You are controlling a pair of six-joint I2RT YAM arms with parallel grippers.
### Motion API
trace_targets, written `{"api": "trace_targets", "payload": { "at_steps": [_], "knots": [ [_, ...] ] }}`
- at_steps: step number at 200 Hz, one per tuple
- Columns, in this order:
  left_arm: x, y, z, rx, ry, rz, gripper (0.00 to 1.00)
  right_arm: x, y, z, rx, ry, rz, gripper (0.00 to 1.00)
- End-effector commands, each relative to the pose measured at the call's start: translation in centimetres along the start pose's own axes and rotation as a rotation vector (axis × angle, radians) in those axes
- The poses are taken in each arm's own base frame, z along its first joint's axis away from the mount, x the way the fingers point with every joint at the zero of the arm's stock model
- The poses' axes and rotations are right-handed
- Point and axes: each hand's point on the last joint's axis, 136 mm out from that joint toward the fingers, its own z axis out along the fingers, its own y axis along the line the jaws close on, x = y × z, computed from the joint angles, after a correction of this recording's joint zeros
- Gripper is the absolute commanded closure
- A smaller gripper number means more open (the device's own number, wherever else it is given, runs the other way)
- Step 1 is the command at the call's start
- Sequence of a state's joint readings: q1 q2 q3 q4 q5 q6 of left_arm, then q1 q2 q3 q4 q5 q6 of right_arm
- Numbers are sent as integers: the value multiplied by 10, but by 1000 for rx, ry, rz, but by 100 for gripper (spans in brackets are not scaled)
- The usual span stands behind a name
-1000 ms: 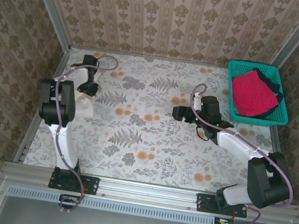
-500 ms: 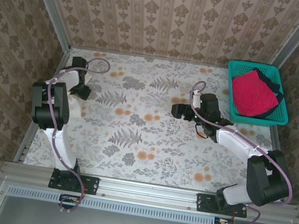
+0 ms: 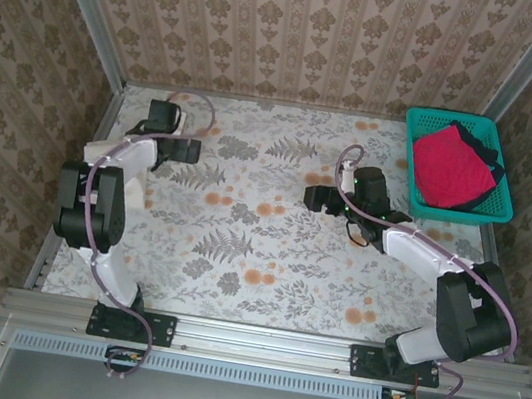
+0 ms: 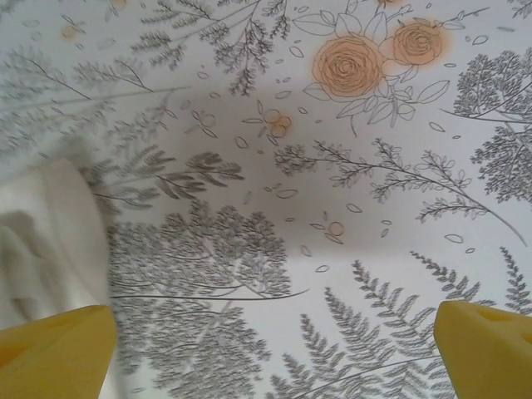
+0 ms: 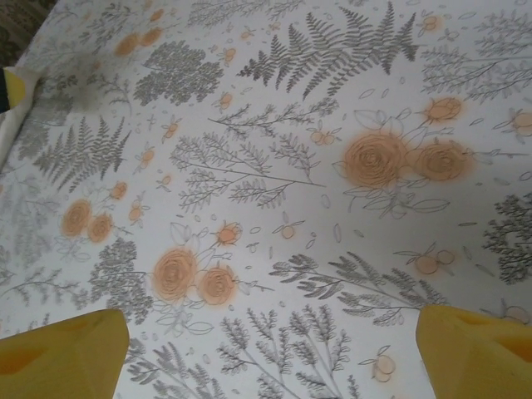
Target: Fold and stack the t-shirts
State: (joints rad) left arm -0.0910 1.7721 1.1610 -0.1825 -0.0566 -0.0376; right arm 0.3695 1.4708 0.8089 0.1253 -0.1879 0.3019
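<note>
A folded cream-white t-shirt (image 4: 41,241) lies on the floral table at the left of the left wrist view, its print hidden. My left gripper (image 3: 191,150) (image 4: 274,357) hovers just right of it, open, with nothing between its yellow fingertips (image 4: 58,349). The crimson-red t-shirt (image 3: 450,168) lies in the teal mesh basket (image 3: 418,198) at the back right, on top of a dark t-shirt (image 3: 484,148). My right gripper (image 3: 315,199) (image 5: 270,353) is open over bare table near the middle, left of the basket.
The floral tablecloth (image 3: 258,249) covers the whole table. Wallpapered walls and metal rails (image 3: 99,41) close in the left, back and right sides. The arm bases stand at the near edge.
The left arm swung away from the left edge, and its gripper now points right, further toward the table's middle. The right gripper barely moved.
</note>
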Motion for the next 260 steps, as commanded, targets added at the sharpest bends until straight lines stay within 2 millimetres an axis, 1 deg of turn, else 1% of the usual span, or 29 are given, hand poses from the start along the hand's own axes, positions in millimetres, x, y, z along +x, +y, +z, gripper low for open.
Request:
{"api": "trace_targets", "payload": {
  "at_steps": [1, 19, 21, 24, 26, 30, 54, 66, 77, 86, 87, 99, 110, 121, 135, 144, 150, 157, 168, 171, 181, 197, 202, 216, 228, 234, 243, 251, 260],
  "knots": [
    [-27, -10, -19, 72, -194, -113, 0, -19, -16, -9, 110, -78, -89, 5],
    [-17, -5, -37, 48, -231, -91, 0, -27, -42, -23, 239, -124, -119, 2],
    [-14, -5, -38, 45, -230, -88, 0, -27, -45, -24, 249, -126, -119, 2],
    [-12, -5, -42, 38, -243, -84, 0, -26, -53, -26, 279, -125, -117, 1],
    [-11, -5, -44, 38, -248, -81, 0, -32, -53, -32, 290, -145, -118, 0],
    [-8, -4, -49, 30, -261, -74, 0, -35, -58, -39, 318, -161, -117, 0],
    [13, 2, -70, -21, -310, -59, 0, -40, -95, -68, 507, -228, -138, 0],
    [21, 6, -81, -46, -344, -53, 0, -40, -110, -83, 597, -254, -161, 0],
    [28, 10, -93, -65, -384, -42, 0, -39, -121, -95, 665, -281, -199, 0],
    [34, 14, -103, -86, -411, -35, 0, -34, -129, -102, 713, -305, -220, 0],
    [34, 14, -104, -88, -413, -34, 0, -36, -129, -104, 716, -316, -221, 0],
    [42, 19, -111, -114, -446, -24, 0, -30, -140, -109, 748, -359, -236, 0],
    [47, 25, -114, -136, -473, -16, 0, -24, -151, -108, 745, -378, -232, 0],
    [54, 29, -112, -132, -468, -17, 0, -16, -161, -101, 715, -361, -196, 0],
    [58, 35, -108, -140, -474, -10, 0, -8, -176, -93, 685, -365, -107, 0],
    [57, 36, -108, -141, -522, -5, 0, -11, -178, -89, 648, -412, -84, 0],
    [57, 39, -106, -137, -543, -16, 0, -12, -177, -88, 634, -412, -86, 0],
    [59, 41, -103, -132, -550, -34, 0, -17, -178, -87, 635, -429, -97, 0],
    [58, 42, -96, -114, -551, -46, 0, -18, -181, -85, 618, -423, -79, 0],
    [57, 41, -94, -108, -554, -40, 0, -11, -184, -79, 613, -401, -75, 0],
    [56, 38, -87, -90, -563, -33, 0, -6, -187, -74, 595, -404, -70, 0],
    [46, 34, -82, -64, -587, -25, 0, 3, -193, -67, 576, -420, -60, 0],
    [44, 34, -80, -67, -593, -21, 0, 2, -193, -65, 565, -434, -65, 0],
    [48, 38, -63, -78, -551, -35, 0, 3, -189, -61, 520, -393, -68, 0],
    [54, 32, -47, -71, -537, -12, 0, 3, -187, -59, 505, -395, -79, 0],
    [49, 32, -47, -98, -559, 8, 0, 3, -187, -59, 505, -388, -78, 0],
    [52, 28, -42, -83, -486, 12, 0, 3, -187, -58, 505, -390, -80, 0],
    [49, 31, -44, -93, -528, 13, 0, 3, -187, -58, 506, -384, -81, 0],
    [52, 31, -43, -92, -502, 5, 0, 2, -187, -57, 506, -385, -83, 0]
  ]
}}
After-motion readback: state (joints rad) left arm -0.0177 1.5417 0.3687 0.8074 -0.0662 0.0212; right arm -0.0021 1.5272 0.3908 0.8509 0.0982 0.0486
